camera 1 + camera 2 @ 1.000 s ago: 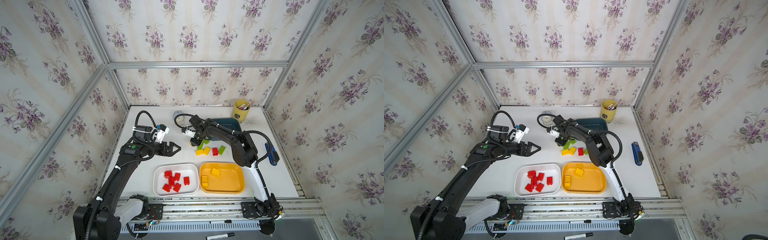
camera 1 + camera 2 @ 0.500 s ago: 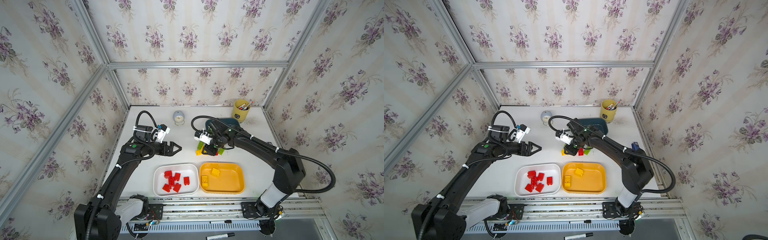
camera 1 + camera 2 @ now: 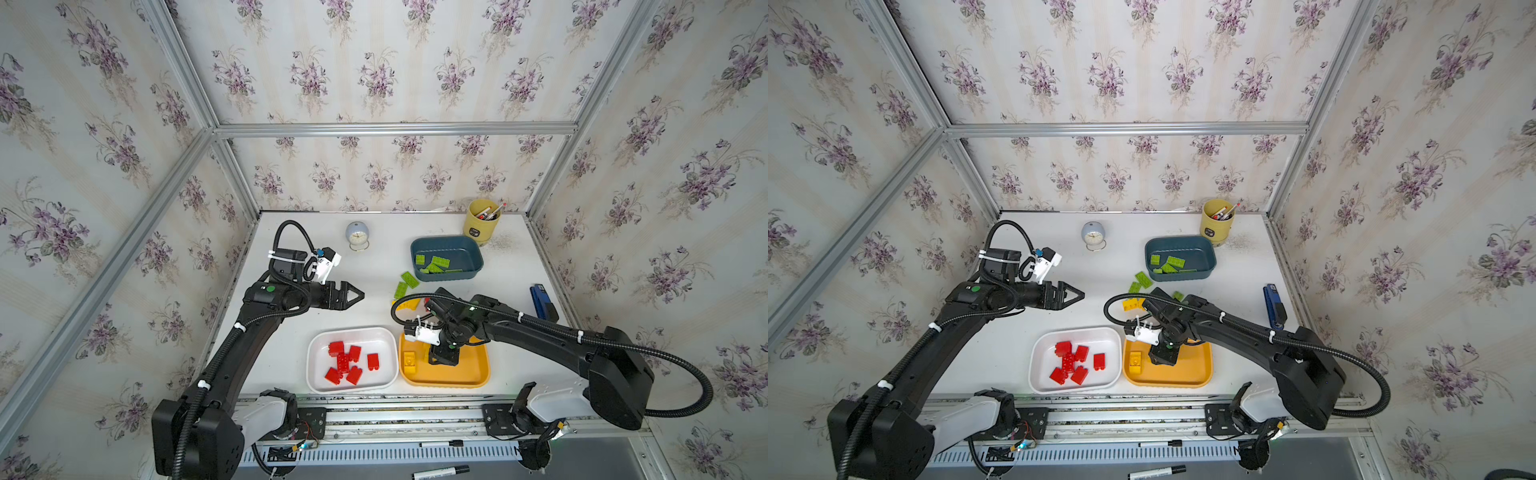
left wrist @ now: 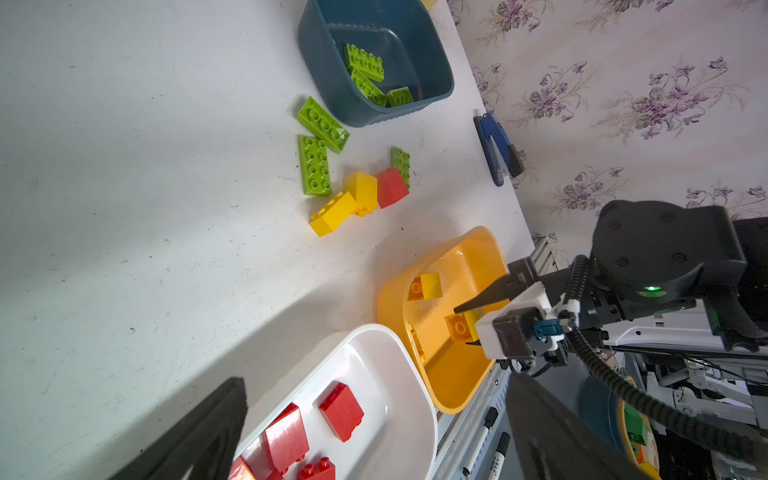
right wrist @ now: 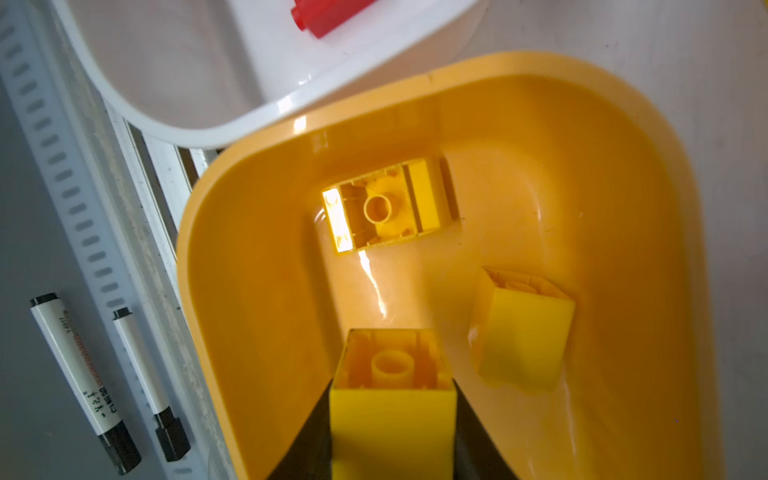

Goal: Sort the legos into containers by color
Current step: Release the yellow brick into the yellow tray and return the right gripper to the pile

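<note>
Right wrist view, not the top views: small yellow plastic brick (image 5: 392, 415) between your right fingers (image 5: 307, 451), over orange-yellow plastic tray (image 5: 216, 291); whether gripped, cannot tell. Left fingers (image 4: 199, 436) spread. White desk (image 3: 374, 270), floral-papered walls (image 3: 374, 83).

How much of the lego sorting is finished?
Done: red bricks in the white tray, green ones in the teal tray. In hand: a yellow brick between the right gripper's jaws inside the orange-yellow tray. Left: three green, two yellow, one red on the table.

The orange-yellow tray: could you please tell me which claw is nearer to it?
Right. The right claw is inside the orange-yellow tray, over its floor; the left claw hovers apart, over the table beyond the white tray.
</note>
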Controlling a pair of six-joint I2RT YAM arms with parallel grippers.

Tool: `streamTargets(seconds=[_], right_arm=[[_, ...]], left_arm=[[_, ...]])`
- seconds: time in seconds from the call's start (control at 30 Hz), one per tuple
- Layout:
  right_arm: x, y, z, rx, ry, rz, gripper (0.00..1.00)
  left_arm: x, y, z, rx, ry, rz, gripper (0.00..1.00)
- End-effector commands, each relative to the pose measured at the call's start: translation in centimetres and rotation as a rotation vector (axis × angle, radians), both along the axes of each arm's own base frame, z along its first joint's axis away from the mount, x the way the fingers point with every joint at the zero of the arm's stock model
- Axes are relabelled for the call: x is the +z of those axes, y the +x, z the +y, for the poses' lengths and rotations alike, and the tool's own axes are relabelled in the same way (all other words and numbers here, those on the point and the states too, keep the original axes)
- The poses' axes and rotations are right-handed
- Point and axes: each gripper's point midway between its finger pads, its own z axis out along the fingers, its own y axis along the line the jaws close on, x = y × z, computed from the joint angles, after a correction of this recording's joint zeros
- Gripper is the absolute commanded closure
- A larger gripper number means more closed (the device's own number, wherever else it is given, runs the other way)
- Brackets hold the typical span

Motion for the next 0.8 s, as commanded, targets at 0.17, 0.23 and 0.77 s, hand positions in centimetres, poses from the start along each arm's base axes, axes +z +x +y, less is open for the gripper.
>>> streamTargets(seconds=[0.17,0.23,0.77], right_arm=[[5.3,3.7,3.6,0.032,0.18,-0.097,0.34],[5.4,5.0,3.9,0.05,0.164,-0.135,0.35],[0.1,16.0,8.6,0.18,0.058,-0.205,0.43]], left_arm=[[0.8,0.0,-0.3,-0.014,-0.028,-0.018,0.01],[0.8,0.0,-0.3,-0.016,-0.028,-0.021,0.01],[1.0,-0.7,0.7,0.011,-0.032,-0.04,0.01]])
